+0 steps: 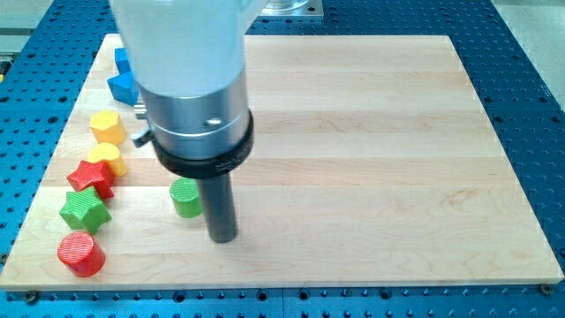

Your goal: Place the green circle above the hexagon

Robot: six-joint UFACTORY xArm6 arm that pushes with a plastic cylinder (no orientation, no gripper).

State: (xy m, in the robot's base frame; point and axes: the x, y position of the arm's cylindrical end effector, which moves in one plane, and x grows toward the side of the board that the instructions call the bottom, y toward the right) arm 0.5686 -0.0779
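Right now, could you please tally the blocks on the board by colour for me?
Blue: 2 (blue block, blue block; partly hidden by the arm)
Yellow: 2 (yellow hexagon, yellow heart)
Red: 2 (red star, red circle)
Green: 2 (green star, green circle)
Total: 8

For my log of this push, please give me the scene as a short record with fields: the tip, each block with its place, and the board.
my tip: on the board, just right of the green circle, close beside it
green circle: lower left of the board
yellow hexagon: left edge, up-left of the green circle
yellow heart: below the hexagon
red star
green star
red circle: bottom left
blue blocks: top left, partly hidden by the arm
board: wooden
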